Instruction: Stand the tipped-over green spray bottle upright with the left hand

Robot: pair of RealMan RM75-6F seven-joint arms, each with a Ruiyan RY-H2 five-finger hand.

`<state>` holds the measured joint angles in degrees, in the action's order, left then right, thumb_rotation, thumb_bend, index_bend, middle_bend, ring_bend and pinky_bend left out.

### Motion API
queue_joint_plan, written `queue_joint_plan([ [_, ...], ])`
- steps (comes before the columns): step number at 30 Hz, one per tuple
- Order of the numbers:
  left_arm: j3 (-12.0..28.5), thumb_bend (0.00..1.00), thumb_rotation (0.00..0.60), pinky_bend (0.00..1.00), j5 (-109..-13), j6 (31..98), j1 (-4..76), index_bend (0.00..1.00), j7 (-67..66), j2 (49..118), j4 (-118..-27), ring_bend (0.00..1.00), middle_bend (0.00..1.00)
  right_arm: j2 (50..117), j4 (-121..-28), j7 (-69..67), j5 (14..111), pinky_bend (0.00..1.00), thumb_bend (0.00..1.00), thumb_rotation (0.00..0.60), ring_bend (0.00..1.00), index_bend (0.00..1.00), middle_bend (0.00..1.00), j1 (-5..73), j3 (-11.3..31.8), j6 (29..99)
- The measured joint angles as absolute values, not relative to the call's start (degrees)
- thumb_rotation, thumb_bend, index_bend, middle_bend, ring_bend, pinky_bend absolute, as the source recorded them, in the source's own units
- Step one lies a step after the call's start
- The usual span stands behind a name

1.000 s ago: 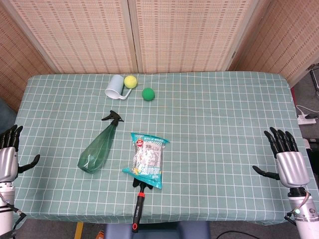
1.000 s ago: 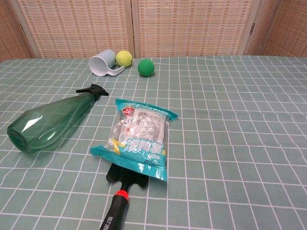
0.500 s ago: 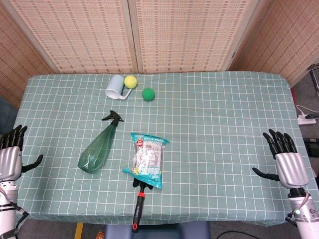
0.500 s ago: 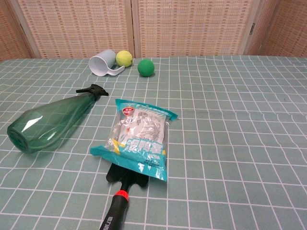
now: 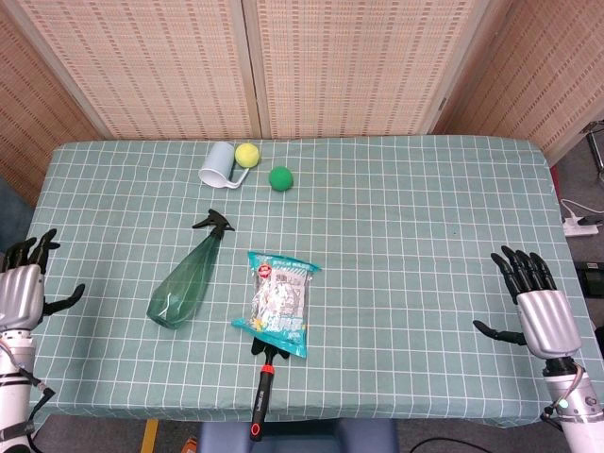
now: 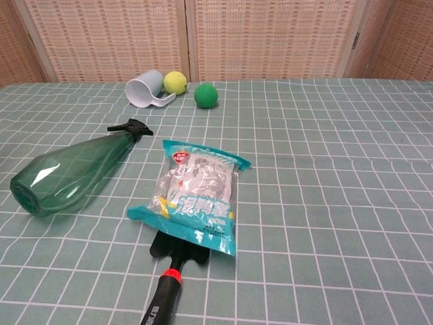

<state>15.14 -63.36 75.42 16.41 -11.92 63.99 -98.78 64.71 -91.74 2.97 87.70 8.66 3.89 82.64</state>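
Lying tipped, green spray bottle (image 5: 186, 279) points its nozzle far-right.

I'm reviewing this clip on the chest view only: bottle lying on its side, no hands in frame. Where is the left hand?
Observer: In the head view the left hand is at the table's left edge, fingers spread, holding nothing, well apart from the spray bottle.
Operator: And the right hand?
Observer: The right hand is at the opposite edge, also open and empty.
Operator: Anything lying between the left hand and the bottle?
Observer: No, only bare checked cloth; the snack bag lies on the bottle's other side.
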Motion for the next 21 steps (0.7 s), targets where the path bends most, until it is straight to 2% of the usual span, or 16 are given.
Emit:
queue_joint_plan([
  [3,18.30,0.22,0.600,0.10,-58.83,73.60,19.37,0.14,-16.22,61.15,-103.92,0.13,0.26,64.18,-92.20,2.92,87.08,0.00,0.00,0.600,0.00,0.00,0.00,8.85,3.73,81.50],
  [7,21.86,0.22,0.600,0.11,-47.88,70.98,24.56,0.15,-22.44,58.58,-108.44,0.14,0.26,63.68,-93.16,3.87,85.69,0.00,0.00,0.600,0.00,0.00,0.00,8.96,3.64,80.24],
  [12,25.20,0.22,0.600,0.10,-25.97,70.03,35.92,0.15,-34.63,57.95,-111.14,0.14,0.26,62.80,-94.44,4.10,84.15,0.00,0.00,0.600,0.00,0.00,0.00,9.16,3.64,78.72],
  [16,25.97,0.22,0.600,0.09,-7.58,72.29,48.48,0.15,-48.24,61.28,-109.19,0.15,0.26,62.42,-94.77,4.87,84.64,0.00,0.00,0.600,0.00,0.00,0.00,9.36,3.20,78.14],
  [21,26.13,0.22,0.600,0.07,11.30,77.61,62.42,0.16,-65.21,71.36,-97.89,0.16,0.27,62.00,-94.88,4.52,84.91,0.00,0.00,0.600,0.00,0.00,0.00,9.18,2.84,78.17],
])
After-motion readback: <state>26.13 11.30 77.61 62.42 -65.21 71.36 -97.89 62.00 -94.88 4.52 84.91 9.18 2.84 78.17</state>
